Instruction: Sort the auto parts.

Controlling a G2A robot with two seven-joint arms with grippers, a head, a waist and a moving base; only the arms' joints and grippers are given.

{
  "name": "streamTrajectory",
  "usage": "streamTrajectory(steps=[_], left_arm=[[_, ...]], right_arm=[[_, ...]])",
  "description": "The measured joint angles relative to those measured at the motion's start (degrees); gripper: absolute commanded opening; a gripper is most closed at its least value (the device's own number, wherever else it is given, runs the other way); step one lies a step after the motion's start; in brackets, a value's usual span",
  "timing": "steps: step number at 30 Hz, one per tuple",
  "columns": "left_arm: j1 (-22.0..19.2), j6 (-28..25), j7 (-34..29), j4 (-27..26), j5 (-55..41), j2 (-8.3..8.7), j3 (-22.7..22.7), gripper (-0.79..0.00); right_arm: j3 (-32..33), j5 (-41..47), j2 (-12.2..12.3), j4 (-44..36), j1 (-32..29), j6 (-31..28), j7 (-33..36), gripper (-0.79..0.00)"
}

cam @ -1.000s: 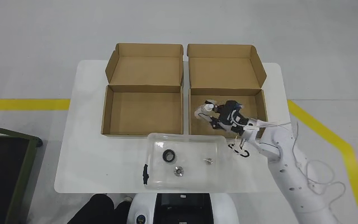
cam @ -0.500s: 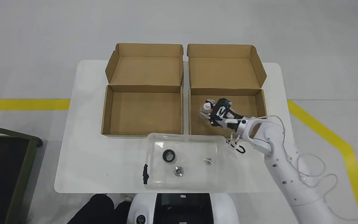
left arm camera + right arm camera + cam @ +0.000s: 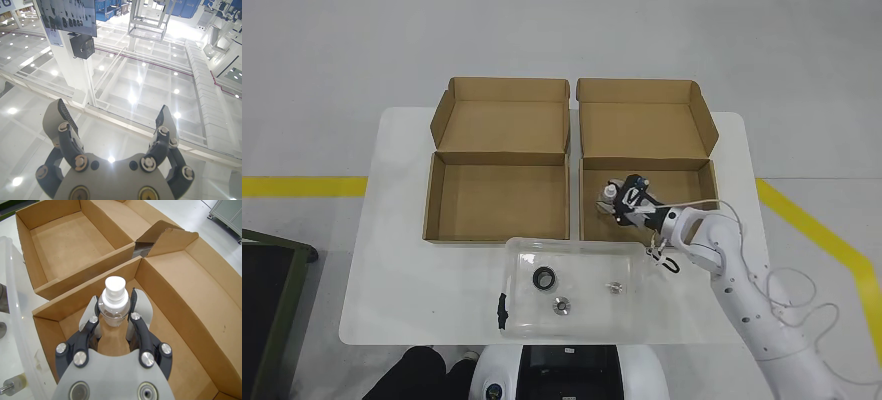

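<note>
Just right of centre in the top view, the right tool (image 3: 625, 200) is opening around a little clear bottle (image 3: 613, 190) with a round white pump cap, down in the lower-left corner of the right cardboard box (image 3: 687, 195). The left cardboard box (image 3: 497, 200) beside it is plain brown with its lid folded back. The left tool (image 3: 112, 111) has its ridged pads (image 3: 68, 115) spread wide, gripping nothing. At lower centre, a see-through plastic tub (image 3: 572, 243) on the white bench (image 3: 392, 250) holds a dark ring (image 3: 542, 279), a shiny disc (image 3: 561, 306) and a small threaded bolt (image 3: 614, 287).

Grey floor (image 3: 322, 60), yellow stripes (image 3: 302, 186) past both side edges of white table (image 3: 392, 290); overhead white ceiling grid (image 3: 160, 75), round lamps (image 3: 139, 79), screen (image 3: 66, 15) on pillar (image 3: 71, 72).
</note>
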Motion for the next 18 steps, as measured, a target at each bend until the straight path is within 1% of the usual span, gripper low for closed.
streamTrajectory(steps=[1, 3, 7, 11, 18], left_arm=[[0.00, 0.00, 0.00, 0.00, 0.00, 0.00, 0.00, 0.000], [0.00, 0.00, 0.00, 0.00, 0.00, 0.00, 0.00, 0.000], [0.00, 0.00, 0.00, 0.00, 0.00, 0.00, 0.00, 0.000], [0.00, 0.00, 0.00, 0.00, 0.00, 0.00, 0.00, 0.000], [0.00, 0.00, 0.00, 0.00, 0.00, 0.00, 0.00, 0.000]], right_arm=[[-0.04, 0.09, 0.00, 0.02, 0.01, 0.04, 0.18, -0.120], [-0.10, 0.28, 0.00, 0.03, 0.05, 0.09, 0.54, 0.000], [0.04, 0.73, 0.04, -0.81, -0.04, 0.20, 0.84, 0.000], [1.28, 0.44, 0.39, -4.48, -0.93, 0.05, 1.09, 0.000], [5.87, 0.37, 1.66, -16.35, -5.72, -2.03, 3.52, 0.000]])
